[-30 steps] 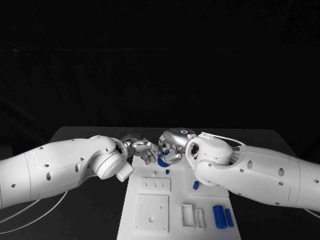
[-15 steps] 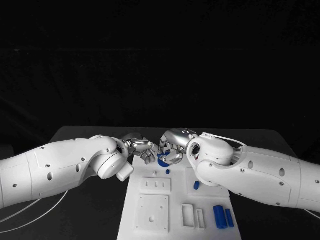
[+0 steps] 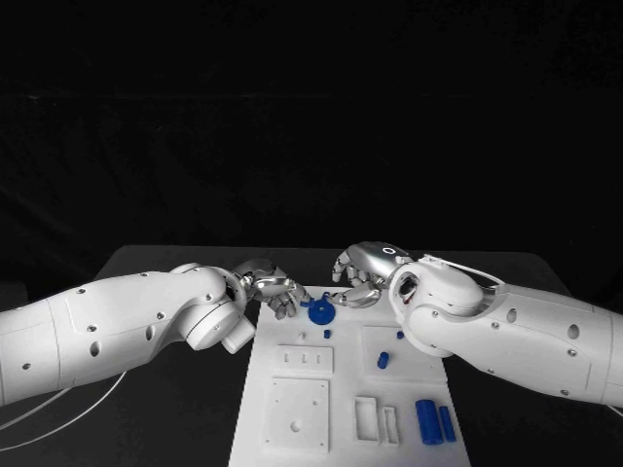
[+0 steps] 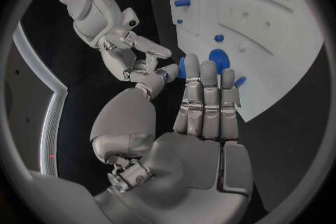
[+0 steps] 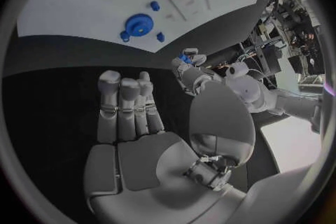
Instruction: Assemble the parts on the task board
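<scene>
1. A black desk (image 3: pixel 158 268) against a dark backdrop carries the white task board (image 3: pixel 343 413), which runs from 12 to 6 o'clock down the middle.
2. A blue gear (image 3: pixel 320 312) sits at the board's 12 o'clock end, with small blue pegs (image 3: pixel 384 360) just below it and two blue cylinders (image 3: pixel 434 421) near 5 o'clock.
3. The left hand (image 3: pixel 273 286) hovers at the gear's 10 o'clock, its fingers (image 4: pixel 204 95) straight, pressed together and holding a small blue part.
4. The right hand (image 3: pixel 364 282) hangs at the gear's 2 o'clock, fingers (image 5: pixel 123 102) side by side, gently curled and empty.
5. The gear looks placed; I'd judge the next part should be gripped squarely and lowered upright, one hand steadying the board.
</scene>
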